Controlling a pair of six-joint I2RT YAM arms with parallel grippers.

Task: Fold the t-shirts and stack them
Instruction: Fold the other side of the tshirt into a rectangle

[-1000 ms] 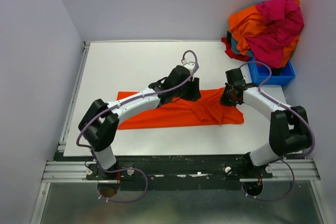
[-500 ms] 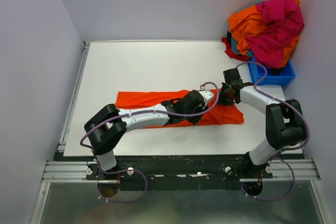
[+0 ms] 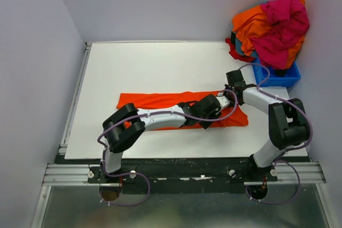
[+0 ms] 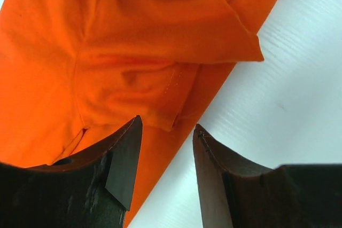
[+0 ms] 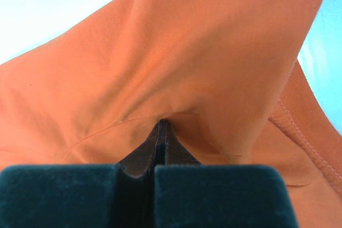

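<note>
Orange t-shirt (image 3: 155,101) lay near the tabletop's (image 3: 149,68) front edge.
Left claw (image 4: 166,126) was spread over it; right claw (image 5: 162,131) pinched its cloth.

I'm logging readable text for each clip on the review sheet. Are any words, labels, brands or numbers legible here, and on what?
No readable text in any view. The orange t-shirt is plain, the piled shirts and blue bin show no print, and the left gripper and right gripper bear no legible marking.
</note>
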